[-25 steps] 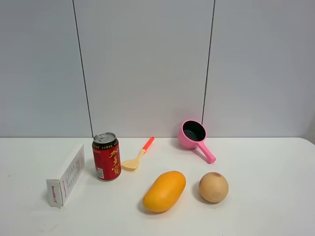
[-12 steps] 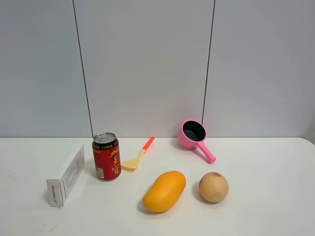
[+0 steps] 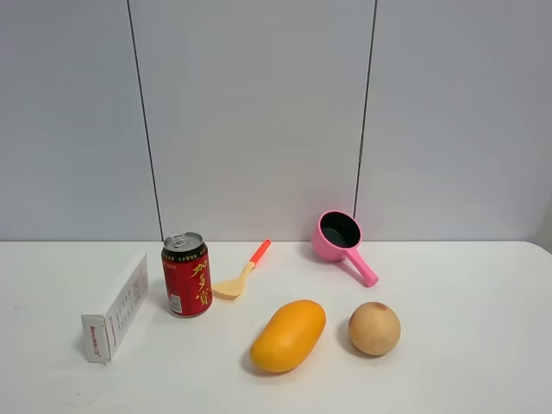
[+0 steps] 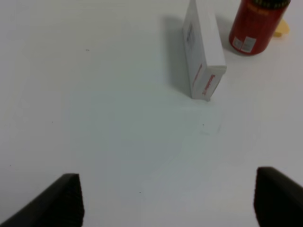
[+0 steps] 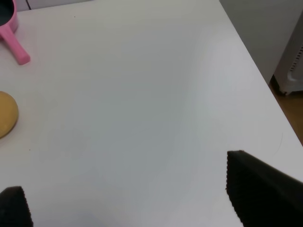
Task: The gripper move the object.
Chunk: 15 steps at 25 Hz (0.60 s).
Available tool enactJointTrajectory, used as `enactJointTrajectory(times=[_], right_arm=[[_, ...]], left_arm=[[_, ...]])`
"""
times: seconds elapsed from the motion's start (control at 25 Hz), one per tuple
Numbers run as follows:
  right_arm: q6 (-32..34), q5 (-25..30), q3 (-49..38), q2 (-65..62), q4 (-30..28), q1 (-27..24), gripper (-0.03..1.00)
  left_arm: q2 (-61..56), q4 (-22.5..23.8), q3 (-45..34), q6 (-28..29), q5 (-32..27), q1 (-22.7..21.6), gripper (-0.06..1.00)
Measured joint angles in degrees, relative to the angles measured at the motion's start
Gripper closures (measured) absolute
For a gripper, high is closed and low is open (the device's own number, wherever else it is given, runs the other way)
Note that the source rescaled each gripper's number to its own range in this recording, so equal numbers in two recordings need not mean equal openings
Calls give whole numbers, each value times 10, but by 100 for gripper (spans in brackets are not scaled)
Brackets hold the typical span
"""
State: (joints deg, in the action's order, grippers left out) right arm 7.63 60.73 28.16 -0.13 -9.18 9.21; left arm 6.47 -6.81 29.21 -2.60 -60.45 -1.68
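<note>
The white rectangular box (image 3: 116, 306) with small print and a red logo lies on the white table at the left, next to the red can (image 3: 186, 274). The left wrist view shows the box (image 4: 202, 49) and the can (image 4: 256, 24) well ahead of my left gripper (image 4: 170, 201), whose black fingertips (image 4: 64, 201) stand wide apart with nothing between them. My right gripper (image 5: 128, 201) is open and empty over bare table at the right side. Neither gripper shows in the exterior high view.
An orange mango (image 3: 289, 335) and a round tan fruit (image 3: 374, 328) lie at the front middle. A wooden spoon with an orange handle (image 3: 241, 271) and a pink ladle-cup (image 3: 341, 241) lie behind. The table's right edge (image 5: 255, 66) shows in the right wrist view.
</note>
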Motion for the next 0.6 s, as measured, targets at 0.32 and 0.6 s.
enactJointTrajectory(times=[0.32, 0.6], right_arm=[[0, 0, 0, 0, 0, 0, 19], [0, 0, 0, 0, 0, 0, 19]], left_arm=[[0, 0, 0, 0, 0, 0, -6], [0, 0, 0, 0, 0, 0, -6]])
